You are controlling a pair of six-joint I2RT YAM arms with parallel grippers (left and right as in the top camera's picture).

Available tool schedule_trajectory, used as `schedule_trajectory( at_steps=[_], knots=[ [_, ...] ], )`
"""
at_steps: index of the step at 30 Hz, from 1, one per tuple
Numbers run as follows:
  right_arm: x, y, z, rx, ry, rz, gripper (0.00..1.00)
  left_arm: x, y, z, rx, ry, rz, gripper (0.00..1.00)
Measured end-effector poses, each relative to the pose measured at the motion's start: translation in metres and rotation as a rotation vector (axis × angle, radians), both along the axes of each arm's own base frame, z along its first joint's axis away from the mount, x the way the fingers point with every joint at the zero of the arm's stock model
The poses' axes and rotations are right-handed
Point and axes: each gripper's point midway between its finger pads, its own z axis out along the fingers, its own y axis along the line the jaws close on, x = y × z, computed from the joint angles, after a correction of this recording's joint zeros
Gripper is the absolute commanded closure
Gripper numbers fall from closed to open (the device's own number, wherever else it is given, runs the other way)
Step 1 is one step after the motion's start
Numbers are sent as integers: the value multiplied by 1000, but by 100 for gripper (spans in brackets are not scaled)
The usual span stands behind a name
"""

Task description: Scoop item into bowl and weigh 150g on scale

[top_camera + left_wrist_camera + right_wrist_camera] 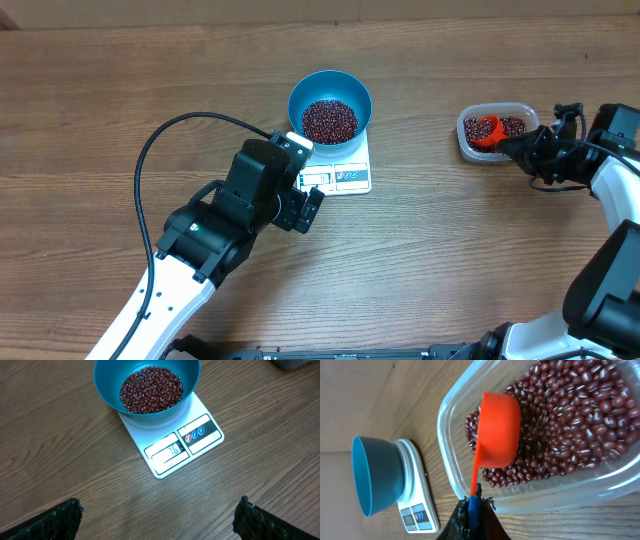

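The blue bowl [330, 92] stands on the white scale [350, 178] and holds a pile of dark red beans [329, 120]. The left wrist view also has the bowl [107, 390], its beans [150, 389] and the scale [200, 435], display side nearest. My left gripper [159, 510] is open over bare wood just short of the scale, nothing between its fingers. My right gripper [474, 505] is shut on the blue end of an orange scoop's handle. The scoop [497, 430] lies tipped on the beans [570, 420] in the clear tub [447, 455].
The clear tub [463, 143] sits at the right of the table, well apart from the scale. A black cable [150, 170] loops from the left arm over the wood. The right arm's body [610, 190] fills the right edge.
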Motion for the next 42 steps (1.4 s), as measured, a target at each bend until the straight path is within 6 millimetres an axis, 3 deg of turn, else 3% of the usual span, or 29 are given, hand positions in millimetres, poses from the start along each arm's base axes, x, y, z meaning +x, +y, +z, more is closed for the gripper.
schedule_trajectory(
  at_steps=[8,30,36,42],
  knots=[
    [-8,-23,13,107,-43,-56,96,0,0,0,0,0,0,0],
    [-11,14,55,374,-173,74,96,0,0,0,0,0,0,0],
    [-9,52,63,422,-186,185,96,0,0,0,0,0,0,0],
    [-7,111,68,426,-199,356,96,0,0,0,0,0,0,0]
  ],
)
